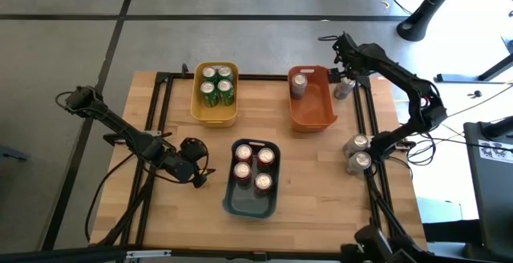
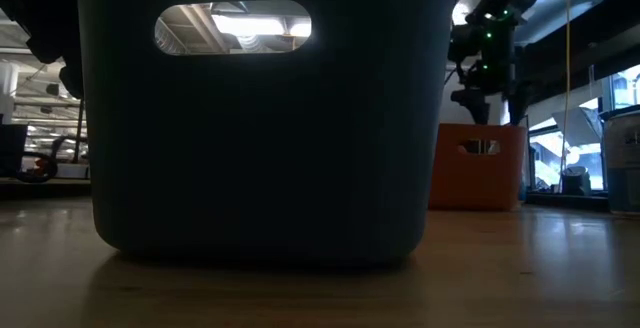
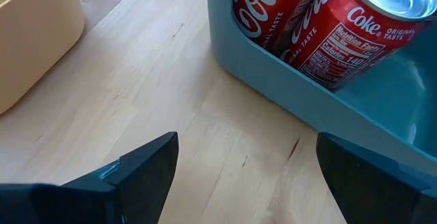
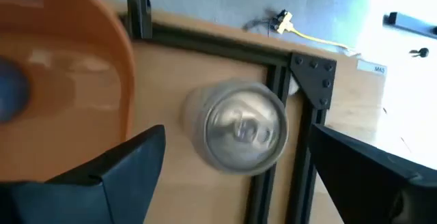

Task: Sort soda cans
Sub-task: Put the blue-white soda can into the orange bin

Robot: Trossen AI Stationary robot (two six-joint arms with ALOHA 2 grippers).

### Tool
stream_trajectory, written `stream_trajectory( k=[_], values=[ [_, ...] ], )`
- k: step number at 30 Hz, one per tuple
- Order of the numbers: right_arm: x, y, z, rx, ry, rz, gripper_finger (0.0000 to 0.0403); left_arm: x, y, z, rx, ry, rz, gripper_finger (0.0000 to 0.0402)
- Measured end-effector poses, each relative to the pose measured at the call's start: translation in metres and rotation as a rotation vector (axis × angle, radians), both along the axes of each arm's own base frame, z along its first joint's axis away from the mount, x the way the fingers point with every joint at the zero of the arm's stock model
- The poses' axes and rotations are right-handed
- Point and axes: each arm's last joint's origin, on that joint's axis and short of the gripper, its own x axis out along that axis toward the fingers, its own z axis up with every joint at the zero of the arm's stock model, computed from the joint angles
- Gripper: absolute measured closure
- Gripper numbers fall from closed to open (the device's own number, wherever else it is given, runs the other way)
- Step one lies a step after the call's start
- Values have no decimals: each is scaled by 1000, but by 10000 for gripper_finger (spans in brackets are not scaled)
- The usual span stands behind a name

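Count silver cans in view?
4. One in the orange bin at, one just outside its right wall, two standing by the table's right edge. None seem hidden.

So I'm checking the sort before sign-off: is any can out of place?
Three silver cans are outside the orange bin: one by its right side below the open right gripper, two near the table's right edge.

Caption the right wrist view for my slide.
Open right gripper hovering over a silver-grey metal soda can beside the orange plastic bin.
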Motion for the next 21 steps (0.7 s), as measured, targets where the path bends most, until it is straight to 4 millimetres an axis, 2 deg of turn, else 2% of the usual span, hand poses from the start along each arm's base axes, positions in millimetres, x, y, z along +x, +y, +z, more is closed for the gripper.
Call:
stream_trajectory(
  k=[6, 10, 21],
  values=[
    [1, -9, -8, 9, -10, -27, 47, 0, 0, 0, 4, 1, -3, 66],
    [1, -14, -16, 7, 46, -52, 47, 0, 0, 0, 6, 2, -4, 66],
    [9, -16, -26, 11, 89, -88, 47, 0, 0, 0, -1, -2, 2, 66]
  ],
)
